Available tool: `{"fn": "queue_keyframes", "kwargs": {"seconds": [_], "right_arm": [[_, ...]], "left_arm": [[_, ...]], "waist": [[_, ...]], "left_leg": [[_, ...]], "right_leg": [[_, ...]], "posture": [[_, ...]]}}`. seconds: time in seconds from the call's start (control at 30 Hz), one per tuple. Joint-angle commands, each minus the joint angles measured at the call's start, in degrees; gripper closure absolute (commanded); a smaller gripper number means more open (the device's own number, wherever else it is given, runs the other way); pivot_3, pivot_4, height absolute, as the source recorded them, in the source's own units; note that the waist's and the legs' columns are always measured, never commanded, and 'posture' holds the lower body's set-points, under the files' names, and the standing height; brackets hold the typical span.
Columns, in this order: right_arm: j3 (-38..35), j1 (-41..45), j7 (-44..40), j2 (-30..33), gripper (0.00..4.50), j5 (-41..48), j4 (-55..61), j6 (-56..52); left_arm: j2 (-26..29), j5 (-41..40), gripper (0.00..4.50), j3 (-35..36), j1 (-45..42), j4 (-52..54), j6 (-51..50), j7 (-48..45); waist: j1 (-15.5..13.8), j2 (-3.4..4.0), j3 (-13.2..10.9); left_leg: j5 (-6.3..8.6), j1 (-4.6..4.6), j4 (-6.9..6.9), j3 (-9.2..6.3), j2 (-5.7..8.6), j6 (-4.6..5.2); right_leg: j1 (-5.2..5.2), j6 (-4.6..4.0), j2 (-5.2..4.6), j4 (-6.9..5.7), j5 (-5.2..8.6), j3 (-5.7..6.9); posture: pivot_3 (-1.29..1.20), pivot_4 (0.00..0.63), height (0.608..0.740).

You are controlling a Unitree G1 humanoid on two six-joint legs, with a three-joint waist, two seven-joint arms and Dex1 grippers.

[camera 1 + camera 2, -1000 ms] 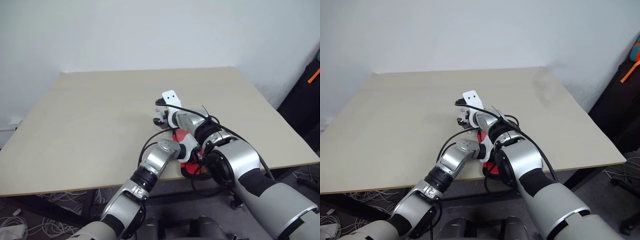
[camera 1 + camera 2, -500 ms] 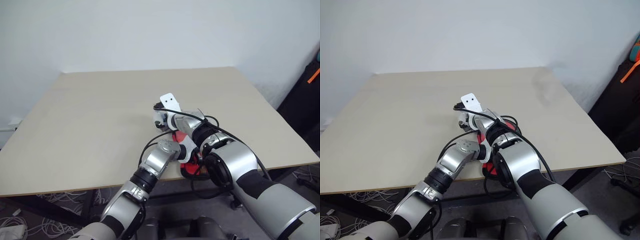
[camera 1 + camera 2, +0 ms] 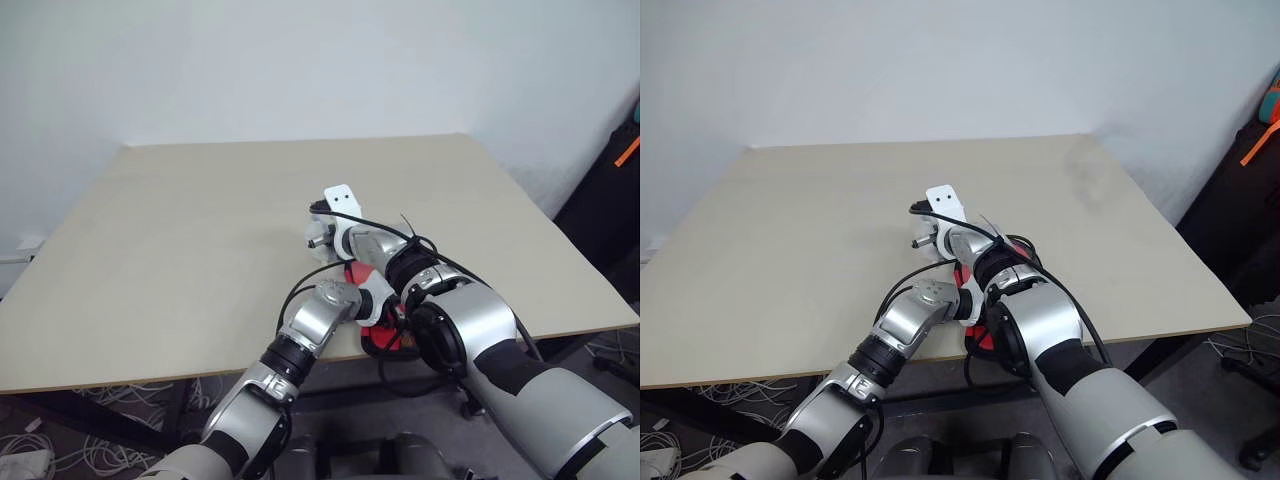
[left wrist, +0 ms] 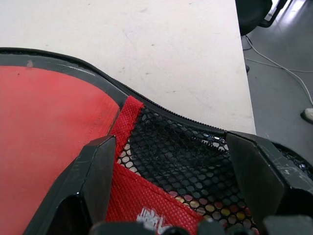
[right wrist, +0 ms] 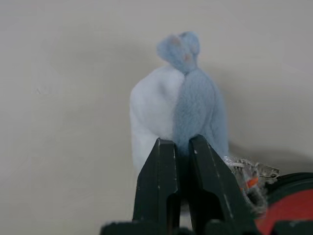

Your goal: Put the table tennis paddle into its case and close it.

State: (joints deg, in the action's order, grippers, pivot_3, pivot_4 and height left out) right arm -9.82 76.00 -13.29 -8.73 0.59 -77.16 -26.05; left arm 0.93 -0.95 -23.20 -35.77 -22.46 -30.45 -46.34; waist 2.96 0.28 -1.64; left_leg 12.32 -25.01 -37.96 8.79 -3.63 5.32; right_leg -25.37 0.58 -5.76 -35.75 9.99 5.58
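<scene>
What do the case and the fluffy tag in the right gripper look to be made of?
The case: matte red woven fabric with black piping, plus a black open mesh panel through which print shows, so probably nylon. The fluffy tag: soft, fuzzy white and pale blue pile, like fleece or plush. The right gripper is shut on it.

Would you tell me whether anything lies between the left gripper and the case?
Nothing visible does: the left gripper hangs right over the case, its open fingers either side of the mesh.
</scene>
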Motion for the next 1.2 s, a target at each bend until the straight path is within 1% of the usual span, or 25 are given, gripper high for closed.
{"fn": "queue_keyframes", "kwargs": {"seconds": [0.03,0.17,0.37,0.57,0.87,1.2], "right_arm": [[-4.77,2.25,2.02,0.26,4.48,4.33,0.5,0.85],[-7.58,2.69,4.83,1.59,4.48,5.82,0.45,2.38],[-13.49,1.58,12.63,4.64,4.48,9.45,0.21,7.07],[-18.28,0.61,15.87,7.48,4.48,12.36,-0.18,9.76],[-20.0,-1.0,17.4,9.78,4.48,12.37,-0.43,12.16],[-20.23,-2.04,14.97,10.32,4.48,11.91,-0.48,15.59]], "left_arm": [[0.5,0.05,0.77,-0.45,1.04,-3.28,-3.42,-0.04],[0.36,-0.09,0.77,-0.53,1.05,-3.17,-3.81,-0.08],[0.36,-0.68,0.77,-0.3,1.7,-2.21,-5.9,0.01],[0.96,-1.06,0.77,0.04,2.87,-0.08,-7.99,0.37],[2.18,-1.77,0.77,-0.03,4.44,2.9,-9.92,0.98],[3.46,-2.51,0.77,-0.07,6.03,6.17,-12.88,0.99]], "waist": [[0.0,0.0,0.0],[-0.02,0.0,0.0],[-0.05,0.0,0.0],[0.14,0.02,-0.01],[0.04,0.02,-0.01],[0.04,0.02,-0.02]], "left_leg": [[0.0,0.0,0.0,0.0,0.0,0.0],[0.0,0.0,0.0,0.0,0.01,0.0],[0.0,0.0,0.0,0.0,0.02,0.01],[0.0,0.0,0.03,0.01,0.02,0.01],[-0.01,0.0,0.03,0.01,0.02,0.02],[-0.02,0.01,0.03,0.01,0.02,0.02]], "right_leg": [[0.0,0.0,0.0,0.0,0.0,0.0],[0.0,-0.01,0.0,0.0,0.0,0.0],[0.03,-0.01,-0.01,0.01,0.01,0.0],[0.08,0.02,0.03,0.01,0.0,-0.05],[0.11,0.02,0.06,0.02,0.0,-0.07],[0.11,0.03,0.08,0.01,-0.01,-0.07]], "posture": [[0.0,0.0,0.74],[0.0,0.0,0.74],[0.0,0.0,0.74],[0.0,0.0,0.74],[0.0,0.0,0.74],[0.0,0.0,0.74]]}}
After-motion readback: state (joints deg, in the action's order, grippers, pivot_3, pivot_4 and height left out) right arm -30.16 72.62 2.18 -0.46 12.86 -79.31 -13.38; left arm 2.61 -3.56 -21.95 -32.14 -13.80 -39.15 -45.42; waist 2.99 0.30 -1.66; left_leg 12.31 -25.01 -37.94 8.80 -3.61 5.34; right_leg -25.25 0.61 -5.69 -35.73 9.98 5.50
